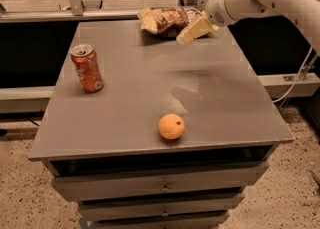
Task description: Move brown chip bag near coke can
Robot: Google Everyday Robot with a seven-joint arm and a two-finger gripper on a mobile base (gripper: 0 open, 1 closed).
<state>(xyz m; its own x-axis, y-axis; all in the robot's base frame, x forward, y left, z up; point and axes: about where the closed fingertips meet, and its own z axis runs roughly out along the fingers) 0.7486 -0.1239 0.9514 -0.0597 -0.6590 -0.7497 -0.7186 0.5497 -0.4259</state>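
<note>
The brown chip bag [165,19] lies at the far edge of the grey table [135,98], dark brown in the middle with pale ends. The coke can [87,68], red-orange with a silver top, stands upright at the table's left side. My gripper [194,29] reaches in from the upper right on a white arm and hangs well above the table in front of the bag's right end, its pale fingers overlapping that end.
A round orange fruit [171,126] sits near the table's front edge. The table is a drawer cabinet with drawers [162,187] below. A cable [299,75] hangs at the right. A rail [60,15] runs behind the table.
</note>
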